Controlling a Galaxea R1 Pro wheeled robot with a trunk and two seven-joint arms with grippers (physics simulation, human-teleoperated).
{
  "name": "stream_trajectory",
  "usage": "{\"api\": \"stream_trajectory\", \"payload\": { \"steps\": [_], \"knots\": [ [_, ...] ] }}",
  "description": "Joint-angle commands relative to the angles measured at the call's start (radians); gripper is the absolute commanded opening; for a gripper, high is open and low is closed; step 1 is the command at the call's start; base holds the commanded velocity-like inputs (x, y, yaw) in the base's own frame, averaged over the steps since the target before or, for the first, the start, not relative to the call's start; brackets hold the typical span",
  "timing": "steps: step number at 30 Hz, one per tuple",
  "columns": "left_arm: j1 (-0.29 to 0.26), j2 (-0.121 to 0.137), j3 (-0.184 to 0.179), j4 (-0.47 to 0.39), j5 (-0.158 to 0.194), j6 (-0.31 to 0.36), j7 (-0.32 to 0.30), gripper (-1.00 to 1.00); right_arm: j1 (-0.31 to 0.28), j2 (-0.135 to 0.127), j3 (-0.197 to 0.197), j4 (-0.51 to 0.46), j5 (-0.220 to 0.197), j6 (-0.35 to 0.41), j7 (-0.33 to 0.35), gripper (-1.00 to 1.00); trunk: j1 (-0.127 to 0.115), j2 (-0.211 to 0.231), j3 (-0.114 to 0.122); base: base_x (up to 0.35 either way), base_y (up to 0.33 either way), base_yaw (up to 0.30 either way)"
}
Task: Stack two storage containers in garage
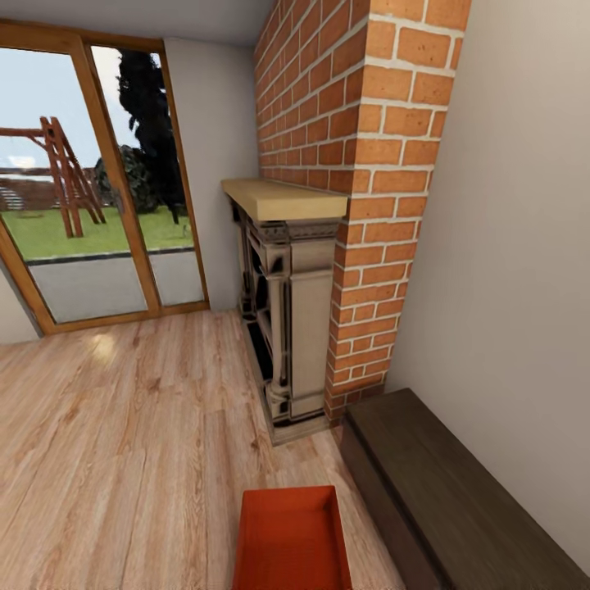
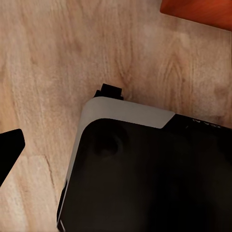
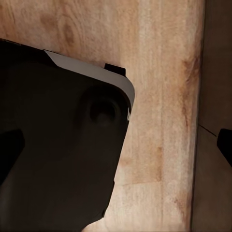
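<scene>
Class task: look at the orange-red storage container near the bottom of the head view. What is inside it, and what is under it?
The storage container looks empty: bare orange-red walls and base, though its near end is cut off by the picture's edge. It sits on the light wood plank floor; the boards directly beneath are covered.

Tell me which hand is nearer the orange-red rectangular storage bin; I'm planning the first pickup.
Likely left. The left hand's camera catches the orange-red bin's corner; the right hand faces plank floor and the dark low cabinet.

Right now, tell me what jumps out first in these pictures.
The red brick chimney rises in the middle of the head view, with the fireplace and its pale mantel at its foot. An orange-red bin sits on the wood floor at the bottom edge, beside a dark low cabinet. Glass doors on the left show a garden.
</scene>
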Motion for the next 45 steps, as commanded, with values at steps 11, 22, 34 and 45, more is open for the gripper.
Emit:
{"api": "stream_trajectory", "payload": {
  "steps": [11, 22, 34, 45],
  "knots": [
    [0.000, -0.002, -0.005, 0.000, 0.014, 0.001, 0.003, 1.00, -0.001, -0.001, 0.001, 0.003, 0.008, -0.004, -0.008, 1.00, 0.000, -0.001, -0.019, 0.000, 0.000, 0.000],
    [0.000, -0.006, 0.000, 0.002, 0.019, 0.004, 0.003, 1.00, -0.001, -0.002, -0.002, 0.003, 0.006, -0.004, -0.008, 1.00, 0.000, -0.001, -0.037, 0.000, 0.000, 0.000],
    [0.000, -0.006, 0.001, 0.004, 0.021, 0.005, 0.002, 1.00, -0.001, -0.001, -0.003, 0.003, 0.006, -0.004, -0.009, 1.00, 0.035, -0.064, -0.084, 0.000, 0.000, 0.000],
    [0.000, -0.005, 0.001, 0.004, 0.023, 0.005, 0.002, 1.00, -0.001, -0.002, -0.004, 0.003, 0.006, -0.004, -0.009, 1.00, 0.077, -0.141, -0.136, 0.000, 0.000, 0.000]
  ]
}}
